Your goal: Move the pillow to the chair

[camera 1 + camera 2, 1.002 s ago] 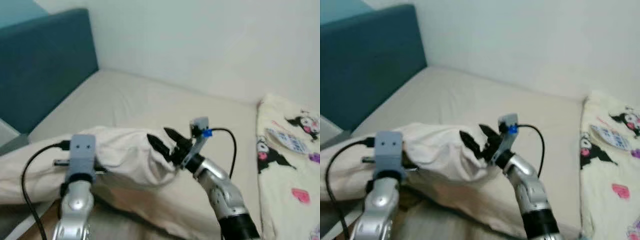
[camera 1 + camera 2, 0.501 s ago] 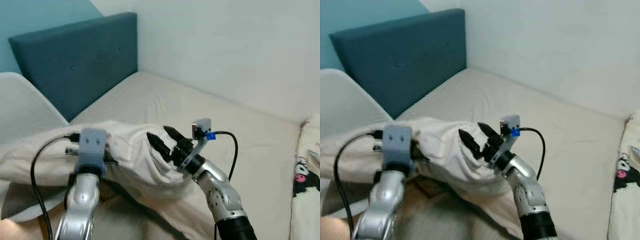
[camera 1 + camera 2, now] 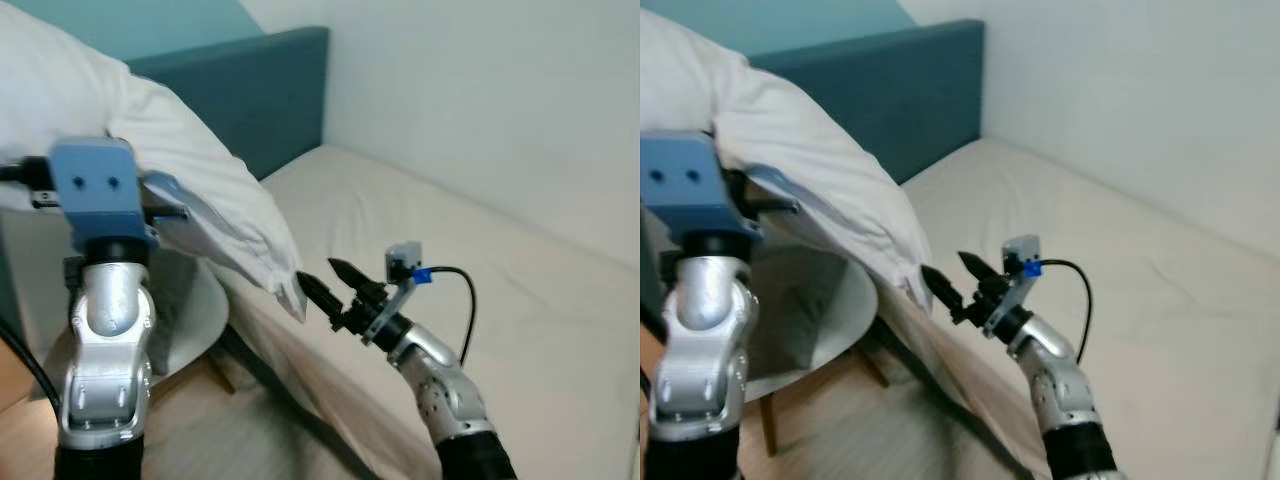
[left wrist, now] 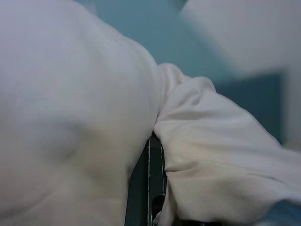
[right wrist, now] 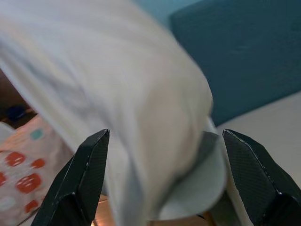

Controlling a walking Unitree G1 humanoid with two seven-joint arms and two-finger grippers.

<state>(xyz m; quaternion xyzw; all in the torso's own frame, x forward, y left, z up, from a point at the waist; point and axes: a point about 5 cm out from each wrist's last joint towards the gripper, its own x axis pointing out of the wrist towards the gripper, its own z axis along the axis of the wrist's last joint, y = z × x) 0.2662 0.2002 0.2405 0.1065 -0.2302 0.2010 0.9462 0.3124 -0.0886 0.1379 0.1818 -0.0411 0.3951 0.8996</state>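
Observation:
The white pillow (image 3: 190, 175) hangs in the air at the left, above the chair. My left gripper (image 4: 149, 160) is shut on its fabric, which bunches around the black fingers (image 4: 146, 188). The left arm stands raised, its blue camera mount (image 3: 93, 185) in front of the pillow. The white chair's (image 3: 198, 305) rounded seat lies under the pillow, beside the bed. My right gripper (image 3: 318, 272) stands open at the bed's edge, holding nothing. The pillow's lower corner (image 3: 292, 298) hangs right by its fingertips; I cannot tell whether they touch.
The beige bed (image 3: 470, 240) stretches to the right against a white wall. A teal headboard (image 3: 285, 90) stands behind the chair. The chair's wooden leg (image 3: 875, 368) and a wooden floor (image 3: 200, 430) show below. A cushion with red spots (image 5: 23, 165) lies low near the chair.
My left arm has lifted the pillow off the bed and swung it left over the chair. The right gripper no longer presses into it. The camera has turned left.

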